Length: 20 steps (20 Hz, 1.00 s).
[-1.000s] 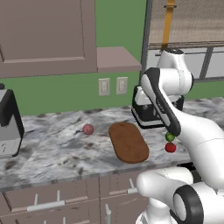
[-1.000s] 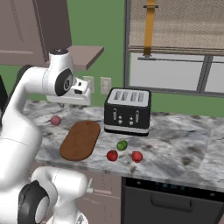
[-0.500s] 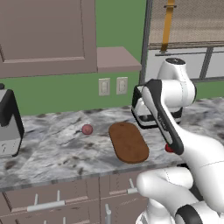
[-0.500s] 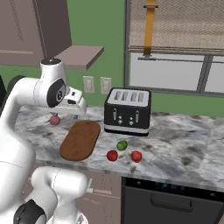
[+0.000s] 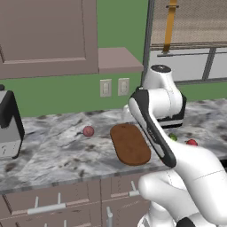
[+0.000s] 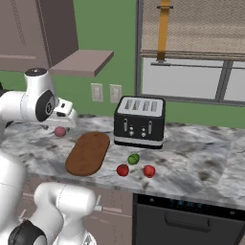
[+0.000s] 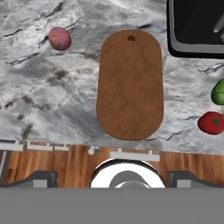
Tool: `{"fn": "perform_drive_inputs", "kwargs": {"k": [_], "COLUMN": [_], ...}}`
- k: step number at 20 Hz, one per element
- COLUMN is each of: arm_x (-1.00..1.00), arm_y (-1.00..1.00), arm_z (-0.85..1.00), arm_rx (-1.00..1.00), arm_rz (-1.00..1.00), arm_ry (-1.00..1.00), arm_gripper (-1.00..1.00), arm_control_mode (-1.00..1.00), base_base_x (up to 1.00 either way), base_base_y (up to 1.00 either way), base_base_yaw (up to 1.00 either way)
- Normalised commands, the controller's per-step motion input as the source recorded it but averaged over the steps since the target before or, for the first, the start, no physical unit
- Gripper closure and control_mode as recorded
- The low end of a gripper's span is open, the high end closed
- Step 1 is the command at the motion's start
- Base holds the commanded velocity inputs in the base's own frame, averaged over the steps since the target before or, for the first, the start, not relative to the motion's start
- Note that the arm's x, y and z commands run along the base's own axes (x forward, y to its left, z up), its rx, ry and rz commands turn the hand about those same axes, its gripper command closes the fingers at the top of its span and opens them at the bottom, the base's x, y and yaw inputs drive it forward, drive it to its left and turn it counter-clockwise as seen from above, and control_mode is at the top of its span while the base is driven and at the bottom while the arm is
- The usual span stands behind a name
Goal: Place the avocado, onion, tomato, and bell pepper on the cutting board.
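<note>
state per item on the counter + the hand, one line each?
cutting board: flat on counter, nothing on it
onion: on counter, off the board, apart from it
avocado: on counter in front of the toaster, off the board
two red fruits: on counter near the avocado, off the board
hand: open, holding nothing

The white Franka Panda arm with dark joints (image 5: 153,128) is raised and folded above the near counter edge. The two-finger gripper (image 7: 112,177) is pointed downward, fingers spread wide, nothing held.
</note>
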Motion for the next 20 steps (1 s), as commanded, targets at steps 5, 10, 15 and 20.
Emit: {"fn": "perform_drive_inputs", "kwargs": {"k": [5,10,15,20], "arm_x": [0.18,0.34,0.46,0.41], "arm_y": [0.51,0.43,0.45,0.18], "arm_z": [-0.03,-0.10,-0.11,-0.30], "arm_rx": [0.00,0.00,0.00,0.00], "arm_rz": [0.00,0.00,0.02,0.01], "arm_ry": [0.00,0.00,0.00,0.02], "arm_gripper": [-1.00,-1.00,-1.00,-1.00], "arm_control_mode": [-1.00,-1.00,-1.00,-1.00], "base_base_x": [0.00,0.00,0.00,0.00], "base_base_y": [0.00,0.00,0.00,0.00], "base_base_yaw": [0.00,0.00,0.00,0.00]}}
